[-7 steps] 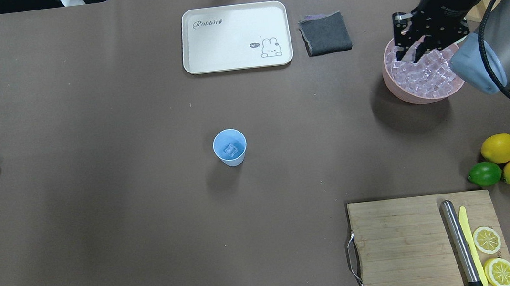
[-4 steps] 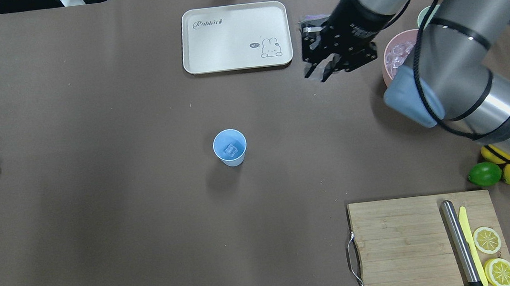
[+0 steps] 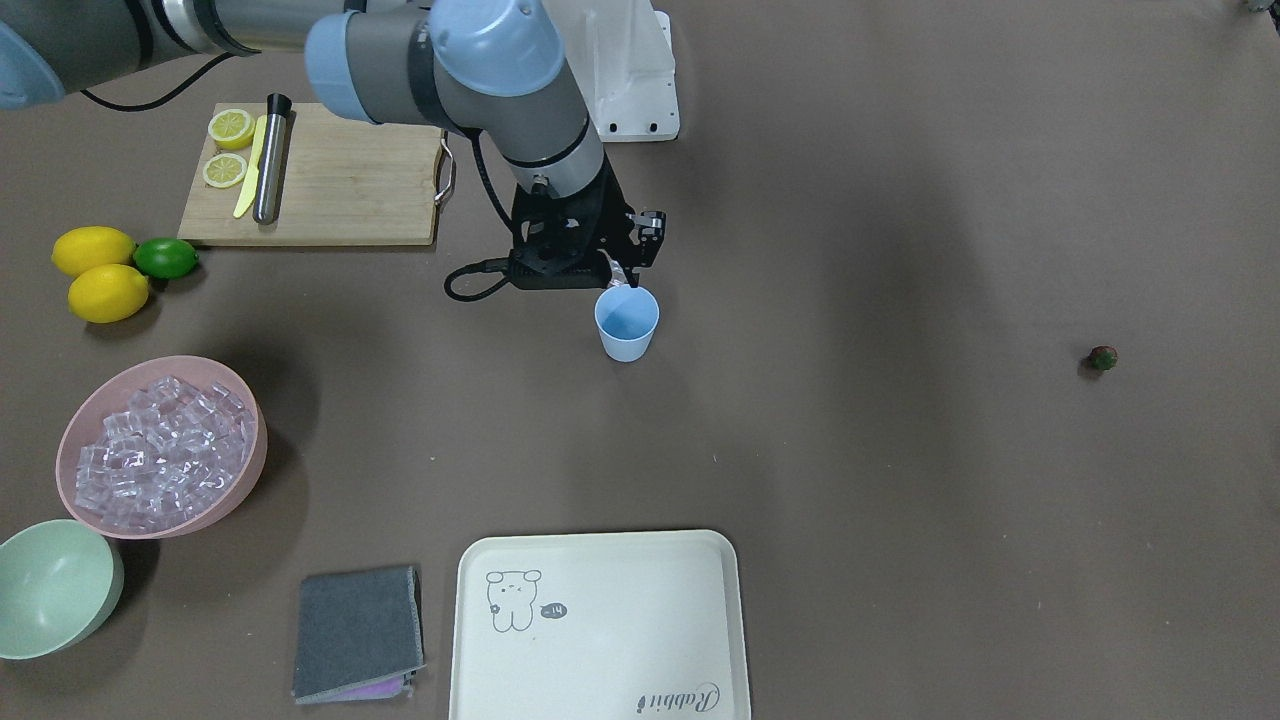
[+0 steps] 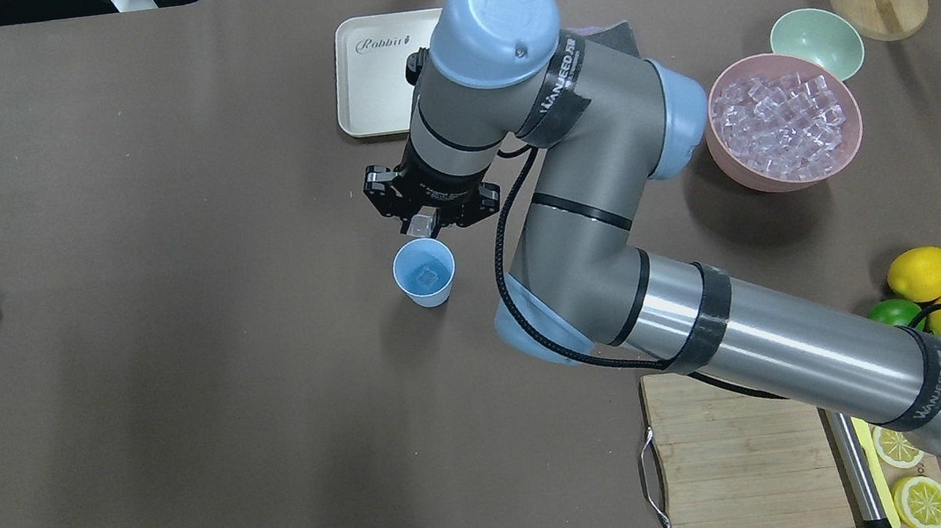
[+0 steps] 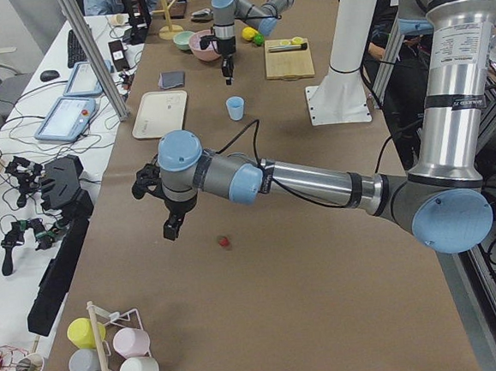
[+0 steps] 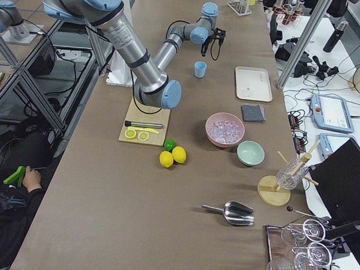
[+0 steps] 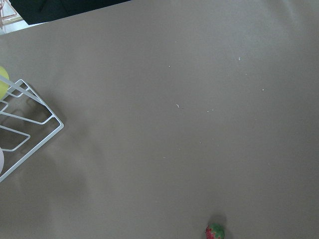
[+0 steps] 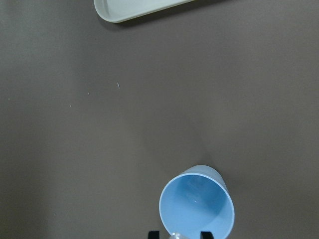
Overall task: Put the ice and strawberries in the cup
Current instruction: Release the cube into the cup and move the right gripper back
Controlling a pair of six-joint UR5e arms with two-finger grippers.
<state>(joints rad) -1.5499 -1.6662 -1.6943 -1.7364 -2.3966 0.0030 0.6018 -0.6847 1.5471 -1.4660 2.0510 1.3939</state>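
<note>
In the front-facing view the right gripper (image 3: 620, 280) hangs just over the rim of the cup (image 3: 627, 325), on the robot's side of it, and its fingers are closed on one clear ice cube (image 3: 613, 277). The rest of the ice (image 3: 160, 445) lies heaped in the pink bowl (image 3: 75, 430), well apart from the cup, and the strawberry (image 3: 1103, 358) lies alone on the table far to the other side. In the overhead view the right gripper (image 4: 424, 225) points down at the far edge of the cup (image 4: 427, 291), which stands upright near the middle of the table, and another cube (image 4: 428, 276) lies on its bottom. In the left side view the left gripper (image 5: 172, 228) hangs above the table, near the strawberry (image 5: 223, 241) but not touching it; its fingers are wide apart. In the right side view the cup (image 6: 199, 69) stands far away, under the small right gripper. The left wrist view shows the strawberry (image 7: 215, 232) at the lower edge and the corner of a wire rack (image 7: 30, 124). The right wrist view looks down into the open cup (image 8: 197, 206), with the held cube between two black fingertips (image 8: 154, 233) at the bottom edge.
</note>
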